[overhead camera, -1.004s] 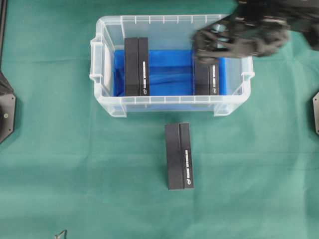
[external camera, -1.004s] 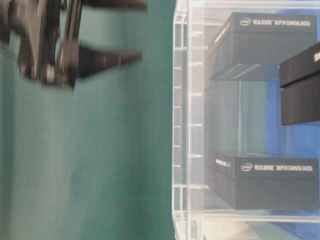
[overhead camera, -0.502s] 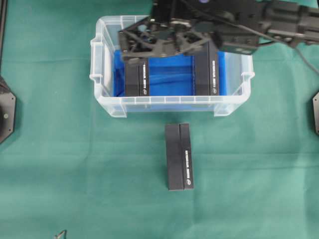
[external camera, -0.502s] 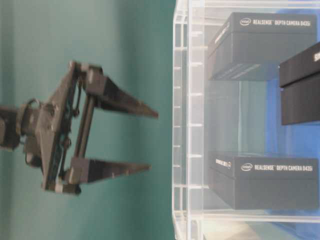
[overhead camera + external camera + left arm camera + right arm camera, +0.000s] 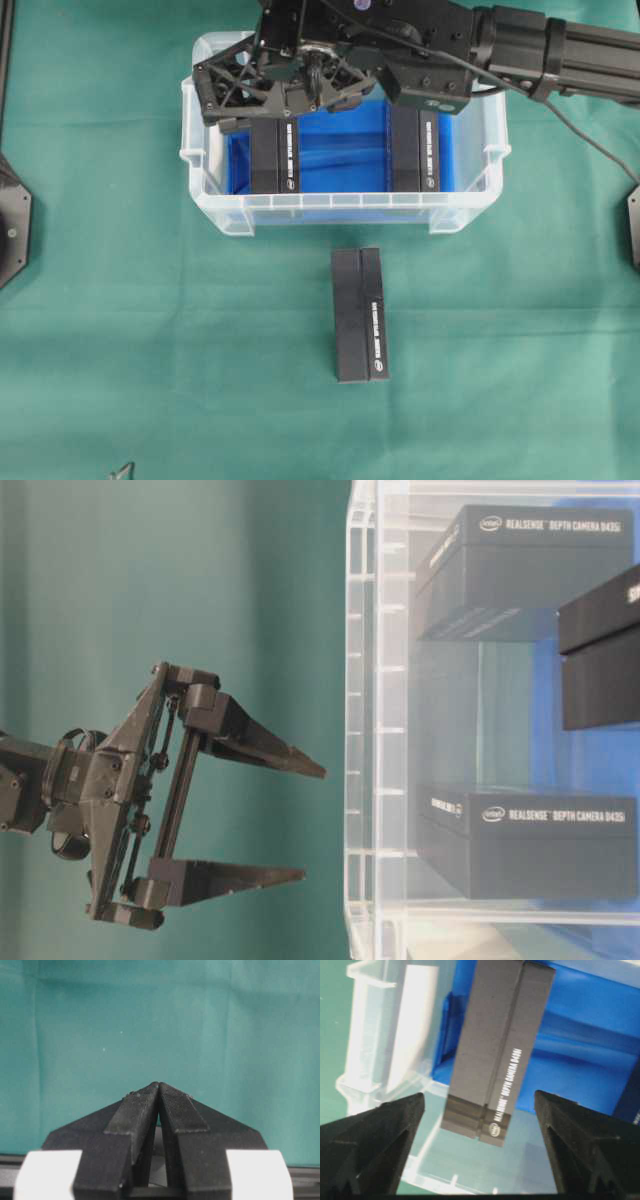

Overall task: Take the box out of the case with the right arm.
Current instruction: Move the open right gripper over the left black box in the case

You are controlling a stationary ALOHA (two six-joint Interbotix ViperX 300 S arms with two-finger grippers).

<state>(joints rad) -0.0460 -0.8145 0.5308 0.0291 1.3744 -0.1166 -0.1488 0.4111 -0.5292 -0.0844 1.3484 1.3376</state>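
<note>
Blue-floored case (image 5: 362, 720) (boxes (image 5: 530, 570): "RealSense Depth Camera D435i")

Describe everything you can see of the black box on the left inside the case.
The left black box is long, matte, cardboard-looking, with a lengthwise seam and white lettering along one side. It rests on the blue bottom of the clear case, near the left wall. The open right gripper hovers above, fingers either side, not touching.

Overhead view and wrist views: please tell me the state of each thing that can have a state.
case: open-topped, holding two boxes
left box in the case: lying inside, not gripped
right box in the case: lying inside, not gripped
box on the cloth: outside the case
right hand: open, above the left box
left hand: shut, empty
</note>
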